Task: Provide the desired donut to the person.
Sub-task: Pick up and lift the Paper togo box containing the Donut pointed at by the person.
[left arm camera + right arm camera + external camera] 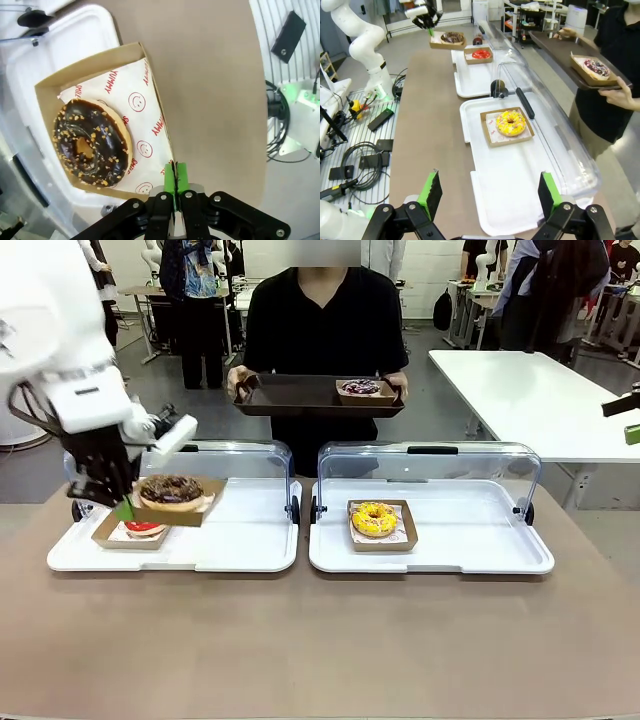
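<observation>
Left wrist view: left hand (175, 181) pinches the box (148, 65) edge, chocolate donut (91, 142) just beside

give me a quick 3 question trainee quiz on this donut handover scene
1. True or false: the left gripper is shut on the rim of the chocolate donut's box.
2. Which donut lies in the right white tray? A) red B) yellow C) chocolate
3. Fill in: the person holds a dark tray with one ___ donut on it.

Key: 1 true; 2 B, the yellow donut; 3 purple, the purple donut. The right gripper is open.
</observation>
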